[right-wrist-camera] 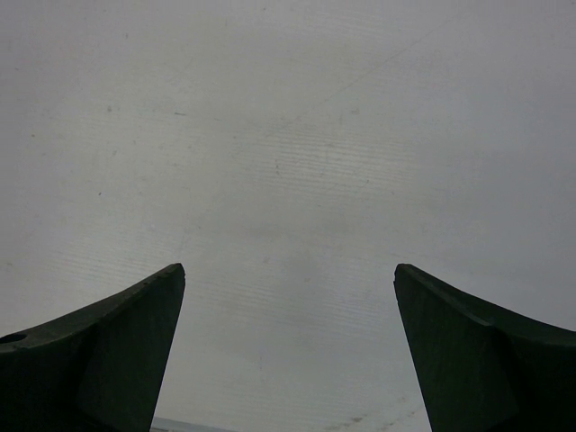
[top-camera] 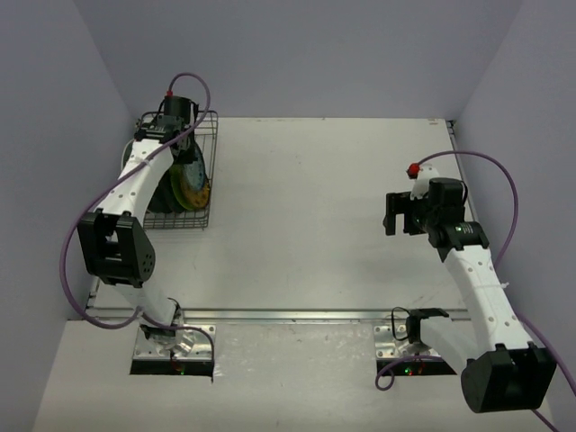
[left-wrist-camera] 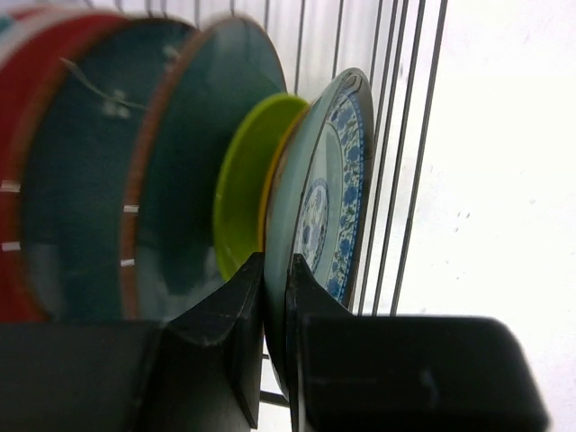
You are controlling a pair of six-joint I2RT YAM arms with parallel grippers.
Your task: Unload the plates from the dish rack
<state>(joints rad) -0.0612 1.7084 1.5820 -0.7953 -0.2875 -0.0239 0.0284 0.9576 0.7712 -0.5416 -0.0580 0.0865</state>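
The black wire dish rack (top-camera: 209, 193) stands at the far left with several plates upright in it (top-camera: 189, 184). In the left wrist view, from left, are a red plate (left-wrist-camera: 27, 108), two dark teal plates (left-wrist-camera: 193, 153), a lime-green plate (left-wrist-camera: 247, 180), a thin yellow rim (left-wrist-camera: 271, 180) and a bluish-teal plate with blue pattern (left-wrist-camera: 328, 193). My left gripper (left-wrist-camera: 275, 270) reaches down into the rack (top-camera: 180, 135) and is shut on the bluish-teal plate's rim. My right gripper (top-camera: 402, 214) is open and empty over the table at the right (right-wrist-camera: 288, 279).
The rack's upright wires (left-wrist-camera: 405, 135) run just right of the held plate. Grey walls enclose the table on the left, back and right. A metal rail (top-camera: 297, 315) runs along the near edge by the arm bases.
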